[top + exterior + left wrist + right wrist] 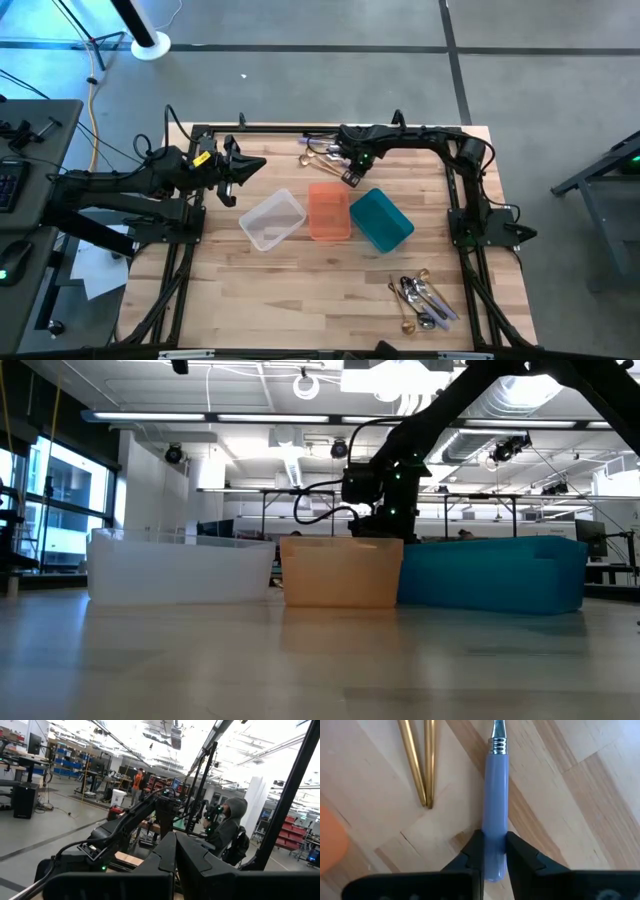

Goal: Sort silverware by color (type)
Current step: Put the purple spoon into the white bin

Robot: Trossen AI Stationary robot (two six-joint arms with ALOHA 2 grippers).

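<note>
My right gripper (494,842) points down at the table's far side (350,172), shut on a piece of silverware with a lavender handle (495,795) and a silver neck. Its head is out of view. Two gold handles (420,765) lie on the wood beside it, part of a small pile of silverware (318,155) behind the bins. A second pile of silver and gold silverware (425,298) lies at the near right. My left gripper (255,167) waits shut, raised over the table's left edge. In the low view the bins hide my right gripper. My right gripper pinches the lavender handle near its free end (494,851) between its two fingers. The fingers come from above, pointing down, and lie across the handle. The handle lies flat along the tabletop.
A clear bin (272,220), an orange bin (329,212) and a teal bin (381,220) stand in a row at the table's middle, just nearer than my right gripper. Bare wood lies in front of the bins. A person sits beyond the table in the left wrist view.
</note>
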